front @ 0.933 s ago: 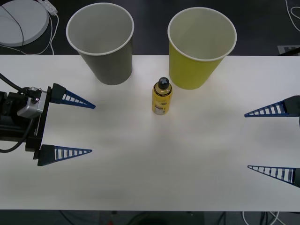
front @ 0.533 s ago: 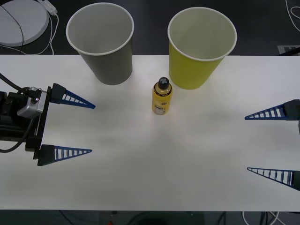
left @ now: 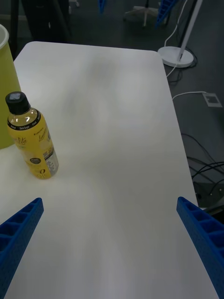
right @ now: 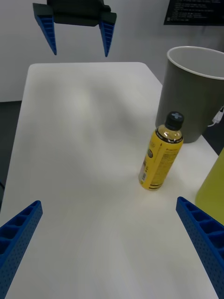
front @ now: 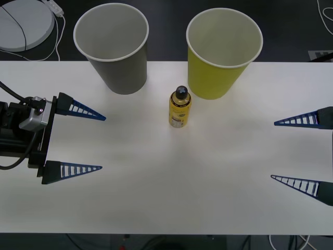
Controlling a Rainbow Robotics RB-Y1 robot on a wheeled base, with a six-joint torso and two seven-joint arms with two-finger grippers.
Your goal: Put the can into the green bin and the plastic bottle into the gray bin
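The plastic bottle [front: 180,108] [right: 161,159] [left: 31,142], yellow with a black cap, stands upright mid-table, just in front of the gap between the two cups. Behind it to the left stands the gray bin [front: 117,57] [right: 196,93], and to the right the green bin [front: 221,62] [left: 3,93]. Both bins are upright. My left gripper [front: 104,143] is open at the table's left side, pointing inward. Over the right edge my right gripper [front: 273,150] is open and faces it. Neither touches anything. The can is out of view.
The white table [front: 166,203] stretches bare between the two grippers and in front of the bottle. A round white lamp base [front: 23,23] with cables lies on the dark floor beyond the back left corner.
My right gripper has shifted slightly toward the far side of the table, its near finger reaching a little farther in. The left arm, bottle and bins have not moved.
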